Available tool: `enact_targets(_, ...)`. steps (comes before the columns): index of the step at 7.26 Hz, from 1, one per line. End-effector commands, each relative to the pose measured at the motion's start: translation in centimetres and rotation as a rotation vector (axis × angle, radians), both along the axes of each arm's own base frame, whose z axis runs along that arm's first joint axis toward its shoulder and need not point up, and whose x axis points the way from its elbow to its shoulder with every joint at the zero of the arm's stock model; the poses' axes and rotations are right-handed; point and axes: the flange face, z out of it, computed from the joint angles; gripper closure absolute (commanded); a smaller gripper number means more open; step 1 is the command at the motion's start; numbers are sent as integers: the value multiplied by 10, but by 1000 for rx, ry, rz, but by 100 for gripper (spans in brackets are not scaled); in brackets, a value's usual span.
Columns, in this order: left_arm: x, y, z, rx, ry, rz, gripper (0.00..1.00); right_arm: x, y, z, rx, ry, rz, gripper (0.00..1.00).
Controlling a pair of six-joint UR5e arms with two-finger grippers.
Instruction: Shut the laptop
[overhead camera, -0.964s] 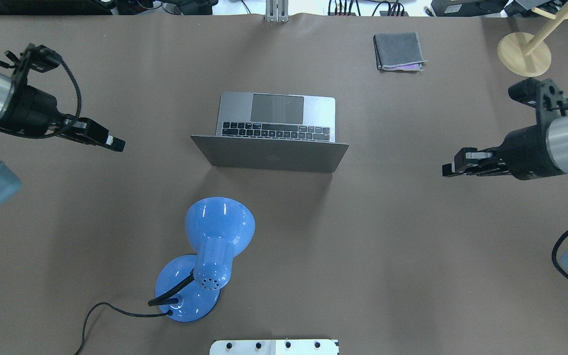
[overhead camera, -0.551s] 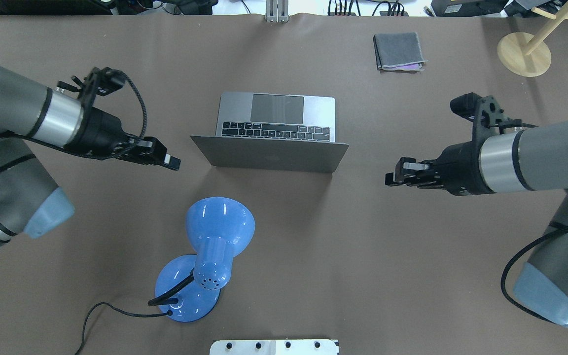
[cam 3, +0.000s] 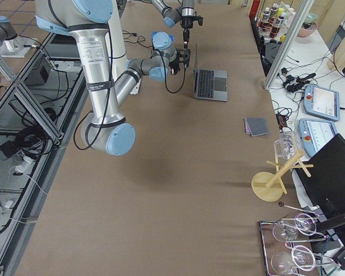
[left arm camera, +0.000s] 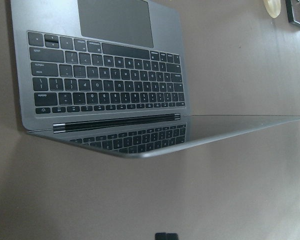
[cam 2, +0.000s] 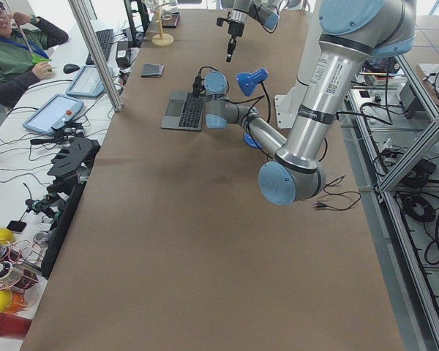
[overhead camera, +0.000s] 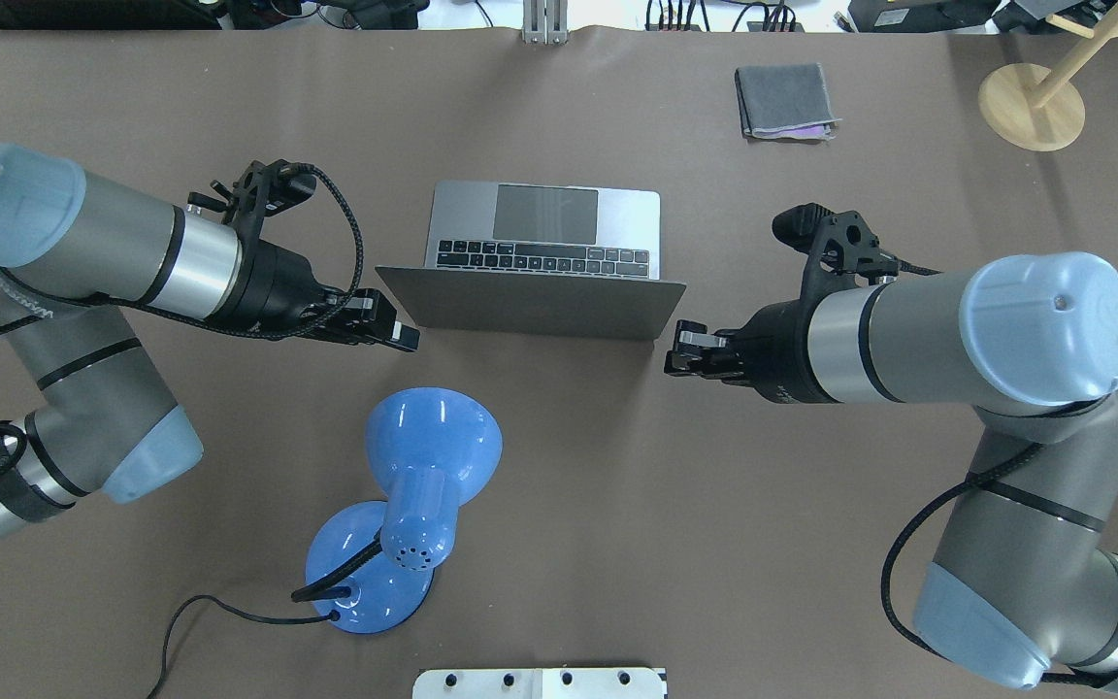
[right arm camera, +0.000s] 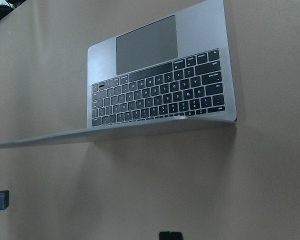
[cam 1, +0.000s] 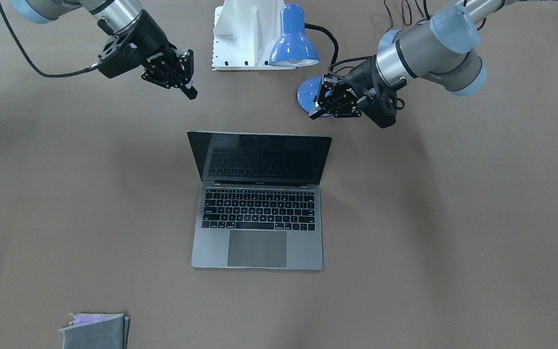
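Note:
The laptop (overhead camera: 530,306) stands open in the middle of the table, its grey lid toward me and tilted back, its keyboard and trackpad on the far side. The front-facing view shows its black screen and keyboard (cam 1: 259,213). My left gripper (overhead camera: 407,337) is shut and empty, close to the lid's left lower corner, apart from it. My right gripper (overhead camera: 675,359) is shut and empty, just off the lid's right lower corner. The left wrist view (left arm camera: 105,85) and right wrist view (right arm camera: 160,95) show the open laptop from each side.
A blue desk lamp (overhead camera: 423,485) with a black cable stands near me, just behind the lid and below my left gripper. A folded grey cloth (overhead camera: 784,100) lies at the far right. A wooden stand (overhead camera: 1032,105) is at the far right corner.
Both arms have swung inward from the table's sides toward the laptop's lid corners. The laptop has not moved and its lid stands at the same angle.

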Motion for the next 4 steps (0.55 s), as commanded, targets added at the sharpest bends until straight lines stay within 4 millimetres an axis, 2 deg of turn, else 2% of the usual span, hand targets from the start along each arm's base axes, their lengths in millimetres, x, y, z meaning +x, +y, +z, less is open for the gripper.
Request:
enact_targets(1, 2, -1, 3, -3, -5, 0, 100, -18, -15, -6, 3, 20, 47, 100)
enact_targets(4, 0, -3, -6, 9, 6, -7, 100, -27, -31, 1, -2, 48, 88, 100)
